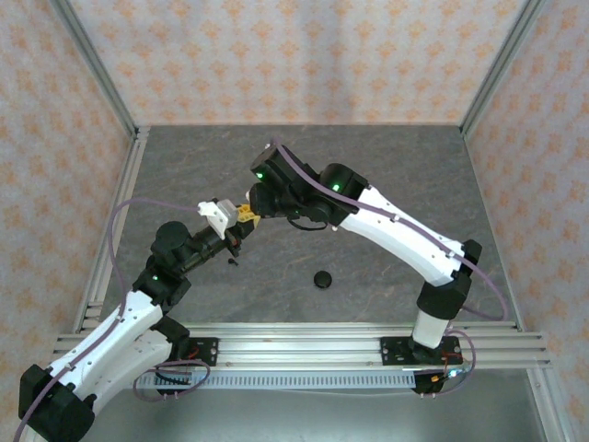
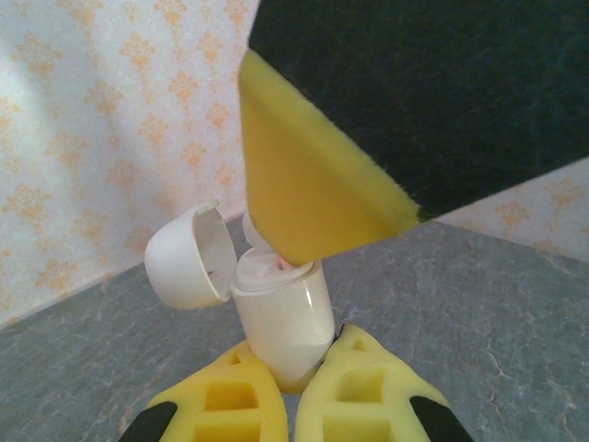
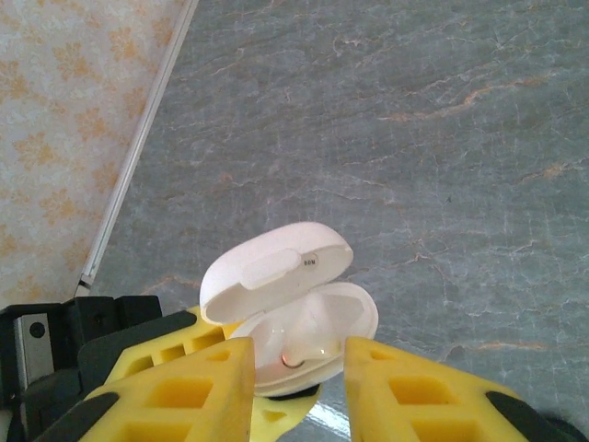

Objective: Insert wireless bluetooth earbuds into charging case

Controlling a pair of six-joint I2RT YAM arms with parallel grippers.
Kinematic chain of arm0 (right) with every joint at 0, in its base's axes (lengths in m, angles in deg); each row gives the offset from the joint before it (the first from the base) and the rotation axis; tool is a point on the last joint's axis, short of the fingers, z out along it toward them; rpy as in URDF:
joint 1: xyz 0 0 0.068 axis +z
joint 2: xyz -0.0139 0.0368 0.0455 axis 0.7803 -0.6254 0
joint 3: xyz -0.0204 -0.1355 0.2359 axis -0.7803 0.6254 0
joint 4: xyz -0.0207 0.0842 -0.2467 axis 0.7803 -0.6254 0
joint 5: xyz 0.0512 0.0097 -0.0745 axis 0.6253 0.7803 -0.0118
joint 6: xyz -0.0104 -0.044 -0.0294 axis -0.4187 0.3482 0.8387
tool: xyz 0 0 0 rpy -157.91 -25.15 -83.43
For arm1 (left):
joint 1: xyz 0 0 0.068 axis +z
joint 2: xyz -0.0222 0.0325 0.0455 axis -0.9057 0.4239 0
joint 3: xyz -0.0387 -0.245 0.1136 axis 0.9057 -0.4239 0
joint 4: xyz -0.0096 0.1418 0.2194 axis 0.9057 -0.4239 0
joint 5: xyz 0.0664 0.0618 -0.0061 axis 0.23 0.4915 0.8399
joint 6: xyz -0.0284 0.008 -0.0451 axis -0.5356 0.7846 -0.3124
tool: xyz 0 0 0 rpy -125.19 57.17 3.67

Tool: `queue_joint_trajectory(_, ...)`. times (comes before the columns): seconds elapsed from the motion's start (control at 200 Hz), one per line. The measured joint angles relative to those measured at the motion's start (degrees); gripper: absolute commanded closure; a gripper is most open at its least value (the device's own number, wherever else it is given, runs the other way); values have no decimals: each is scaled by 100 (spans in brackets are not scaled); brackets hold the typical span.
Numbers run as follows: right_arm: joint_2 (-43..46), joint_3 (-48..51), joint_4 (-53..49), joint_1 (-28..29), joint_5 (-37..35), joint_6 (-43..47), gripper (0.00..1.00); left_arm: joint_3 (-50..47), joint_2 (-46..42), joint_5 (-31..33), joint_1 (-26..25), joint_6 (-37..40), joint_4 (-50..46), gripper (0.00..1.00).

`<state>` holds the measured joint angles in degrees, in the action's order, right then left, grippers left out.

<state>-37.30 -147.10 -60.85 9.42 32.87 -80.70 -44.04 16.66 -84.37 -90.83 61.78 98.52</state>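
The left gripper (image 2: 293, 379) is clamped on the base of the smooth white plastic charging case (image 2: 287, 313), likely light and slippery; the right gripper (image 3: 297, 357) hovers above it, jaws apart.

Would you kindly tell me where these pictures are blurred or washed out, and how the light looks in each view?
Top external: even, soft light, only faint shadows on the table. Right wrist: the right gripper is blurred at the lens, the white case sharp, a small reddish glint inside it. Left wrist: the right gripper's yellow finger looms soft-edged over the sharper case.
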Motion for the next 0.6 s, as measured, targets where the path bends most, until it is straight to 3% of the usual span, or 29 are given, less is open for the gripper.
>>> queue_joint_trajectory(0.6, -302, -341, -267, 0, -74, 474, 74, 0, 2, -15, -63, 4, -138, 100)
